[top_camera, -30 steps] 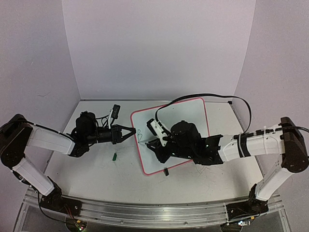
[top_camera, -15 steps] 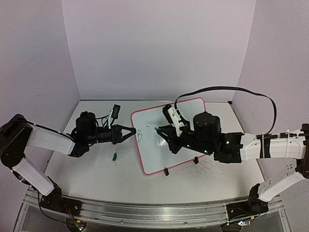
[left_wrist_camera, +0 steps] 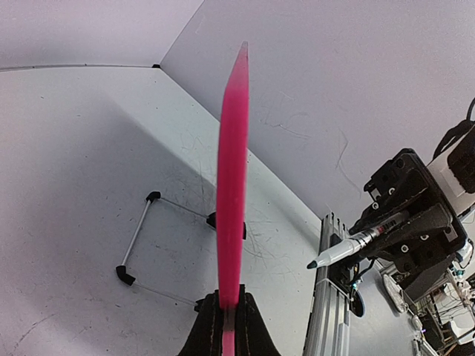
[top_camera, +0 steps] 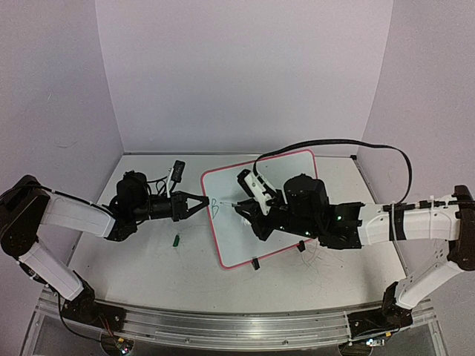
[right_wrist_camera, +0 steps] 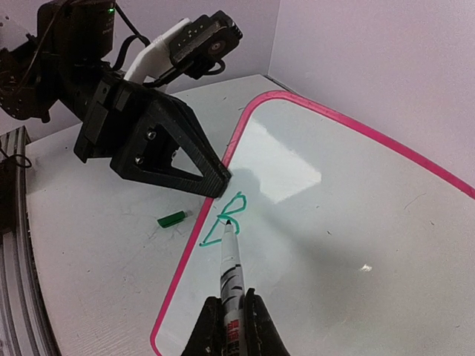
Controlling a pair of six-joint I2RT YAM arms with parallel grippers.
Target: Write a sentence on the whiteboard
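The whiteboard [top_camera: 286,182], white with a pink frame, lies tilted mid-table. My left gripper [top_camera: 202,202] is shut on its left edge; in the left wrist view the pink edge [left_wrist_camera: 232,163] runs up from between the jaws of the left gripper [left_wrist_camera: 229,300]. My right gripper [right_wrist_camera: 234,300] is shut on a marker [right_wrist_camera: 231,267], whose tip hovers near a green "B" [right_wrist_camera: 226,215]. That letter, near the board's left edge, is all of the sentence that shows. The top view shows the right gripper [top_camera: 249,211] over the board's left part.
The marker's green cap [top_camera: 177,239] lies on the table left of the board. A small black device [top_camera: 177,171] sits by the back wall. A black cable [top_camera: 371,148] loops over the right arm. The board's wire stand [left_wrist_camera: 137,237] rests on the table.
The right gripper swung up and to the right with the marker, then came back left and down toward the green B. The left gripper has kept still on the board's edge.
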